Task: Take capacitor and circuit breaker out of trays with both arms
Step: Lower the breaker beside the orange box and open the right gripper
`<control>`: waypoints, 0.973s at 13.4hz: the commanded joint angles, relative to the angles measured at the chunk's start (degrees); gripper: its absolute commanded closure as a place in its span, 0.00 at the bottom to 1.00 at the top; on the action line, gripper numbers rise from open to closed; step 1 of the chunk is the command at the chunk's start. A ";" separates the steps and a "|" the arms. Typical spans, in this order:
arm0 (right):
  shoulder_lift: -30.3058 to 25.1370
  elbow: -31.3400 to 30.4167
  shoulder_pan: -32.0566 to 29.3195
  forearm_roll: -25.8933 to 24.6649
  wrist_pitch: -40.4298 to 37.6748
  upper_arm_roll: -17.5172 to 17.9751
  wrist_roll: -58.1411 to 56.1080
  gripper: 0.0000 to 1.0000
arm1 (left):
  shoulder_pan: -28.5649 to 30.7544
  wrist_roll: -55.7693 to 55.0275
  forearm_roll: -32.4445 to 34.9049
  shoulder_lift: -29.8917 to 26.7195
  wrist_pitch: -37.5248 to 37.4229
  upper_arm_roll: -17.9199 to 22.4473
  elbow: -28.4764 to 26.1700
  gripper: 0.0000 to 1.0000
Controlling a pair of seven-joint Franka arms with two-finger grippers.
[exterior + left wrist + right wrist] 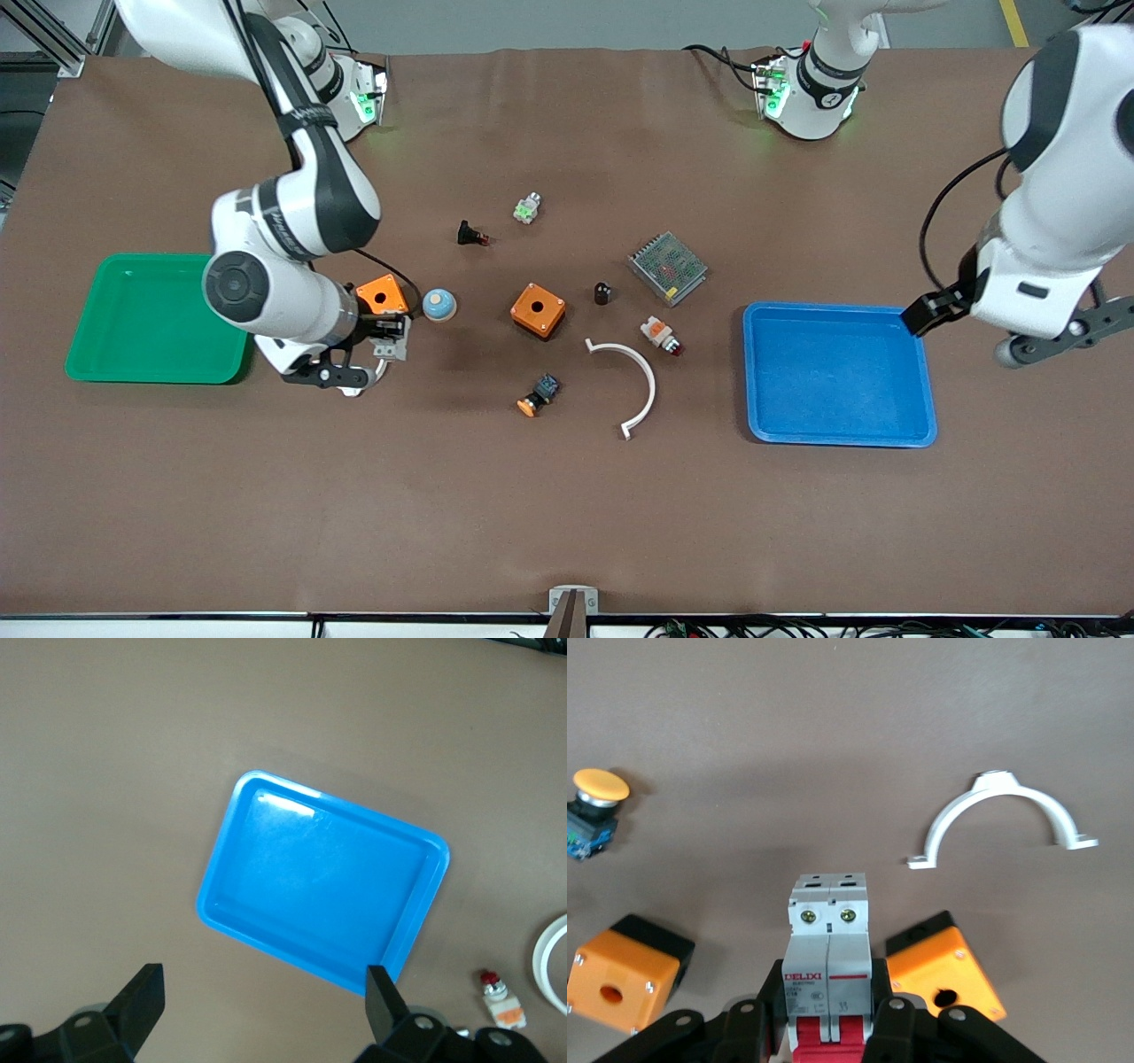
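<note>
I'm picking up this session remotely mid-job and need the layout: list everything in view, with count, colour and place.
breaker: 1, white-grey with red toggles, held in the right gripper
capacitor: 1, black, beside the metal mesh unit
orange boxes: 2, orange and black, one mid-table, one by the right gripper
mesh unit: 1, grey metal, next to the blue tray
white clamps: 2, curved, nearer the front camera than the capacitor
orange-cap button: 1, black-blue
red-tip indicator: 1, white-orange
green tray: 1, right arm's end
blue tray: 1, left arm's end
right gripper: shut on the breaker
left gripper: open, over the blue tray's edge, moving
</note>
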 commanded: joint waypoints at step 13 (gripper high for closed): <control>9.89 0.34 8.19 1.05 11.24 -0.96 8.00 0.00 | 1.24 22.07 -13.47 -18.06 -7.00 10.60 -12.79 0.00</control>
